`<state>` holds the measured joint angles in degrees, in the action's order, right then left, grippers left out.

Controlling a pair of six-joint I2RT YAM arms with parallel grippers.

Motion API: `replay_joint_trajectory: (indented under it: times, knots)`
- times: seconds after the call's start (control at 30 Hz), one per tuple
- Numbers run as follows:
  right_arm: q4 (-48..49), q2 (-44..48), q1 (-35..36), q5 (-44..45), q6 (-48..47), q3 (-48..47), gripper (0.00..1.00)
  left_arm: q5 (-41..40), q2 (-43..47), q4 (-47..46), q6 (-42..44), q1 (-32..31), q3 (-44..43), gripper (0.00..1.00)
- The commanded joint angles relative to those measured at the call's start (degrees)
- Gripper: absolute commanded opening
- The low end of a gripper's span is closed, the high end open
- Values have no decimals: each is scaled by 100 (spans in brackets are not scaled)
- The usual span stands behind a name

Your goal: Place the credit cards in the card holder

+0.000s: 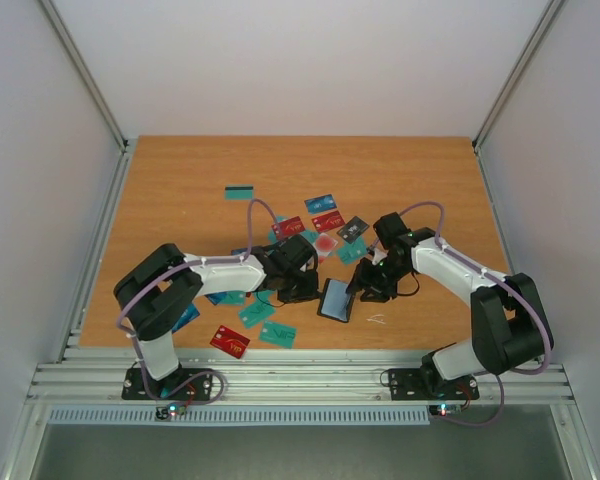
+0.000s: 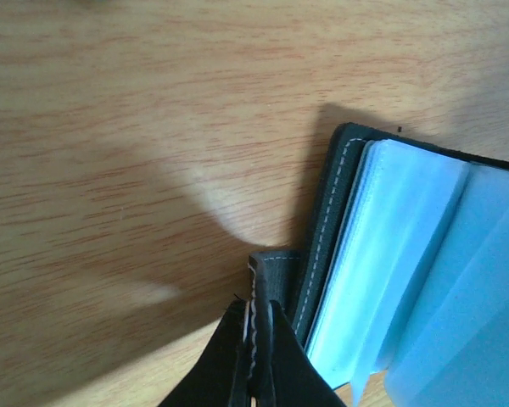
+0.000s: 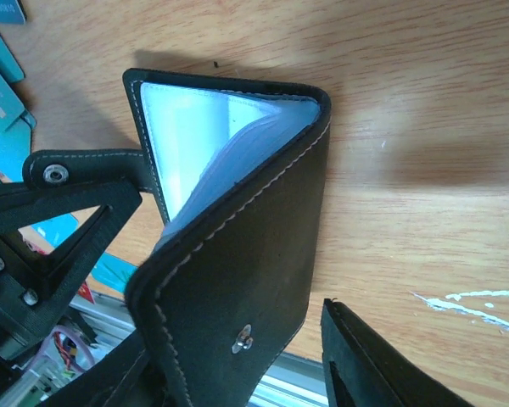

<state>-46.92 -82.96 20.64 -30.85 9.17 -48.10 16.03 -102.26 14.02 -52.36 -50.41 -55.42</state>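
The black card holder (image 1: 337, 299) stands partly open on the table between my two grippers, its clear inner sleeves (image 2: 407, 254) showing. My left gripper (image 2: 256, 320) is shut on the holder's stitched closing strap (image 2: 276, 275); in the top view it (image 1: 302, 285) sits just left of the holder. My right gripper (image 3: 237, 339) is open, its jaws on either side of the holder's outer cover (image 3: 254, 254) with the snap stud, a gap showing at the right finger (image 3: 365, 365). Several credit cards lie loose: teal (image 1: 239, 191), blue (image 1: 320, 203), red (image 1: 328, 220), dark grey (image 1: 353, 229).
More cards lie near the front left: a red one (image 1: 229, 342) and teal ones (image 1: 277, 333). A metal rail (image 1: 300, 375) runs along the table's near edge. White walls stand on three sides. Teal cards show at the right wrist view's left edge (image 3: 4, 93).
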Motion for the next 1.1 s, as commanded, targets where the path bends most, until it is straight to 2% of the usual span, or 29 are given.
replay_joint_trajectory:
  times: [0.0, 0.2, 0.53, 0.87, 0.97, 1.07]
  knots:
    - [36, -60, 35, -78, -108, 46, 46, -50, -170, 49, -81, 37, -83, 0]
    - [29, -16, 36, -94, -149, 45, 60, -30, -240, 92, -90, 48, -118, 0]
    - [-24, 103, 36, -93, -225, 122, 73, -43, -247, 105, -90, 57, -102, 0]
    - [15, 181, 37, -182, -260, 270, 82, -48, -222, 66, -117, 67, -40, 0]
    - [7, 236, 36, -193, -258, 298, 90, -40, -228, 58, -117, 67, -23, 0]
    - [-2, 310, 36, -202, -254, 310, 93, -30, -246, 52, -117, 67, 11, 0]
